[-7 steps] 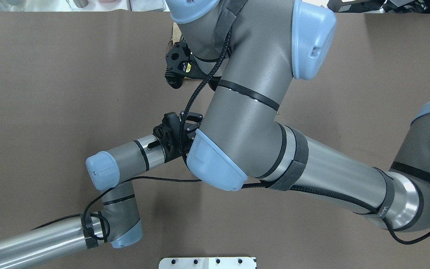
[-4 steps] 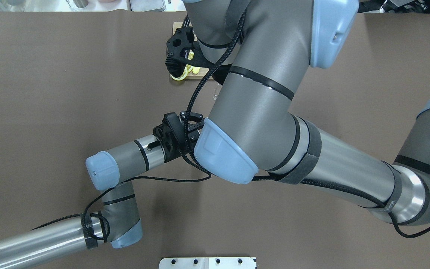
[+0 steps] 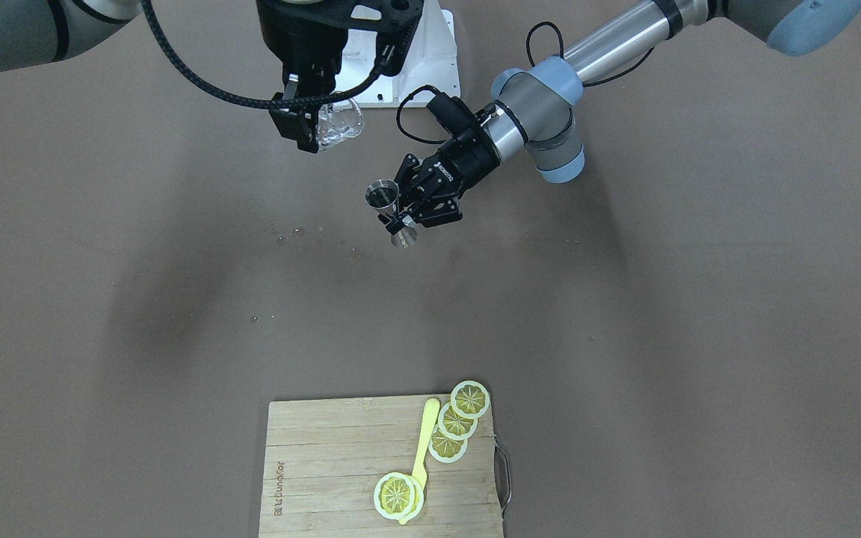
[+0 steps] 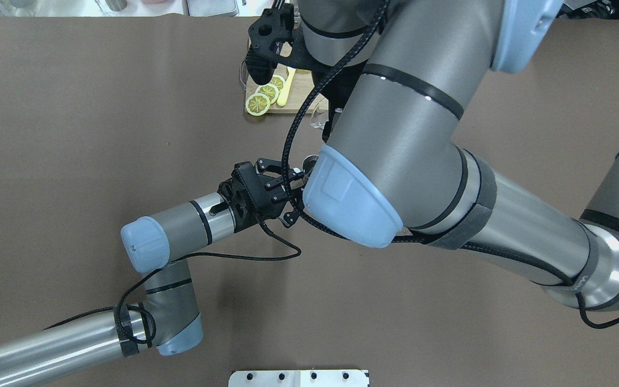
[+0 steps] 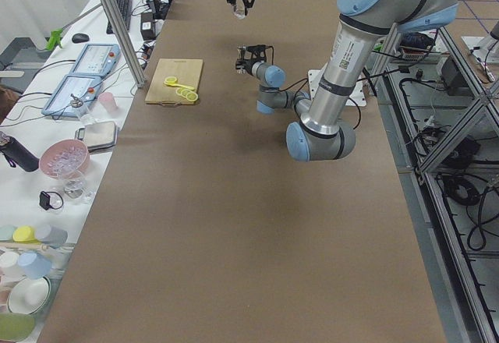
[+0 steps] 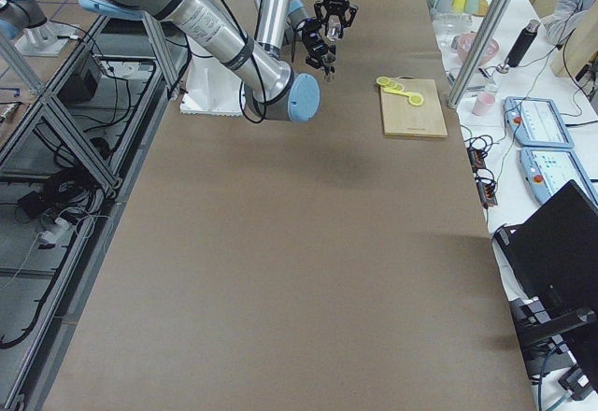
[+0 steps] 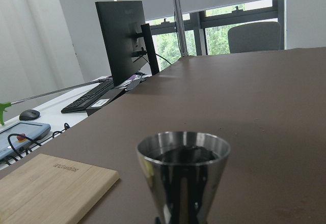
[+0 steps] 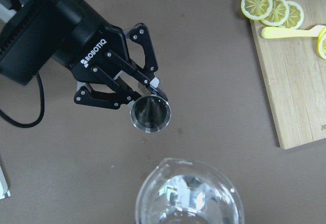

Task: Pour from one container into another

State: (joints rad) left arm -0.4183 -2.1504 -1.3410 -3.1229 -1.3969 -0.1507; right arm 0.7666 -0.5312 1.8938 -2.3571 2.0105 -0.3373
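In the front-facing view my right gripper [image 3: 309,128] hangs high over the table, shut on the rim of the clear glass cup [image 3: 338,122]. The cup's mouth [image 8: 188,193] fills the bottom of the right wrist view. Lower and toward the table's middle, my left gripper [image 3: 398,220] is shut on the waist of the steel jigger [image 3: 386,200], held upright above the table. The jigger's round rim [image 8: 150,113] lies just beyond the cup's lip. It stands close in the left wrist view as the jigger [image 7: 183,170]. I cannot tell what either vessel holds.
A wooden cutting board [image 3: 326,448] lies at the far side with lemon slices [image 3: 457,422] and a yellow utensil [image 3: 423,441] on it. Small droplets [image 3: 281,237] dot the brown table. My right arm's elbow [image 4: 352,204] covers much of the overhead view.
My right arm has swung up and away from the board, uncovering the lemon slices. The left gripper with the jigger has barely moved.
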